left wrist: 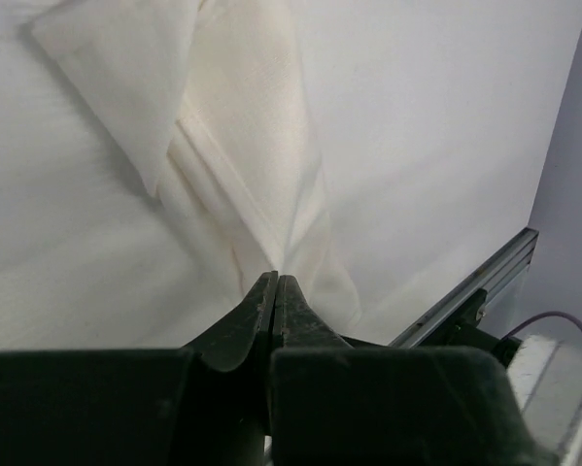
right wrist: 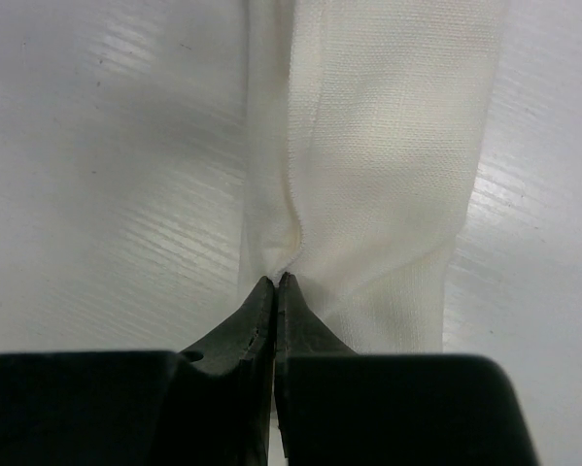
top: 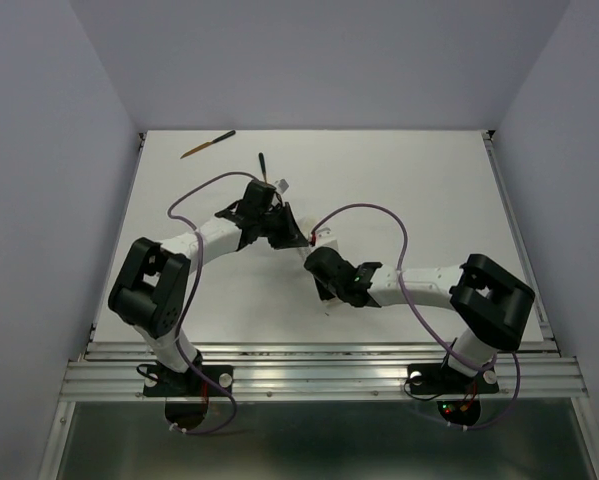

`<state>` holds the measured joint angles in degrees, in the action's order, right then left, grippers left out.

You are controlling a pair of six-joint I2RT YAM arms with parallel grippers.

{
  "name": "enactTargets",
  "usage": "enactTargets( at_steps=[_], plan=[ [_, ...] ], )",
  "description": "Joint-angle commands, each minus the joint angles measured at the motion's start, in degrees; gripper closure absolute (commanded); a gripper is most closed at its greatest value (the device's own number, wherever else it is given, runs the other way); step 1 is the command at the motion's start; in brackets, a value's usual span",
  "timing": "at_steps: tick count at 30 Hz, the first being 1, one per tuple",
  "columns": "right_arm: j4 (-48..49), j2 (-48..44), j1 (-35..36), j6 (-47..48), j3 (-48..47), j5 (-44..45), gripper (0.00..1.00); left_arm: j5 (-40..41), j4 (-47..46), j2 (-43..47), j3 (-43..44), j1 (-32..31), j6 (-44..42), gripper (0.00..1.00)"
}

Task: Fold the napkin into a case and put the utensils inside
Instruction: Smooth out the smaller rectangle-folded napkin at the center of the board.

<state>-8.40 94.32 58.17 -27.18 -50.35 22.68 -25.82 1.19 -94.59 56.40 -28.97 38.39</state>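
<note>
left tool (left wrist: 276, 283) pinched on napkin (left wrist: 252, 126) | right tool (right wrist: 276, 282) pinched on napkin | utensils (top: 207, 145) outside, on table (top: 429, 180)

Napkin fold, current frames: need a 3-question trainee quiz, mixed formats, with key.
1. True or false: the left claw hangs open above the napkin.
2. Where do the utensils lie? A: tucked inside the napkin. B: loose on the far side of the table, unheld. C: stacked beside the arm bases at the near edge.
3. Fill in: the right claw is shut on the ___.
Key: 1 false, it is shut on the napkin; 2 B; 3 napkin.
</note>
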Motion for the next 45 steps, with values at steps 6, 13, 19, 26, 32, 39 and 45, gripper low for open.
enactTargets(
  at_steps=[6,13,19,26,32,39,45],
  plan=[
    [3.1,-1.9,0.5,0.3,1.0,-1.1,0.99,-0.9,-2.4,-6.9,9.1,0.0,-0.2,1.0],
    [3.1,-1.9,0.5,0.5,0.7,-0.8,0.99,-0.4,0.3,-12.2,11.3,0.0,-1.4,1.0],
    [0.9,-3.8,0.5,0.5,0.3,0.3,0.68,1.2,3.5,-15.4,11.7,0.2,-3.1,1.0],
    [-3.5,-10.3,0.5,0.8,-0.8,3.5,0.43,0.5,5.4,-17.0,13.8,0.8,-6.1,1.0],
    [-3.8,-13.0,0.5,-1.6,-0.1,4.1,0.61,0.2,5.9,-17.4,14.4,1.4,-7.4,1.0],
    [-3.7,-14.3,-4.8,-6.6,1.7,0.5,0.73,-0.1,6.5,-17.5,14.8,1.7,-8.5,1.0],
    [-2.9,-10.0,-4.8,-6.8,1.0,-4.3,0.8,-0.4,6.6,-17.7,15.1,1.8,-8.8,1.0]
  ],
)
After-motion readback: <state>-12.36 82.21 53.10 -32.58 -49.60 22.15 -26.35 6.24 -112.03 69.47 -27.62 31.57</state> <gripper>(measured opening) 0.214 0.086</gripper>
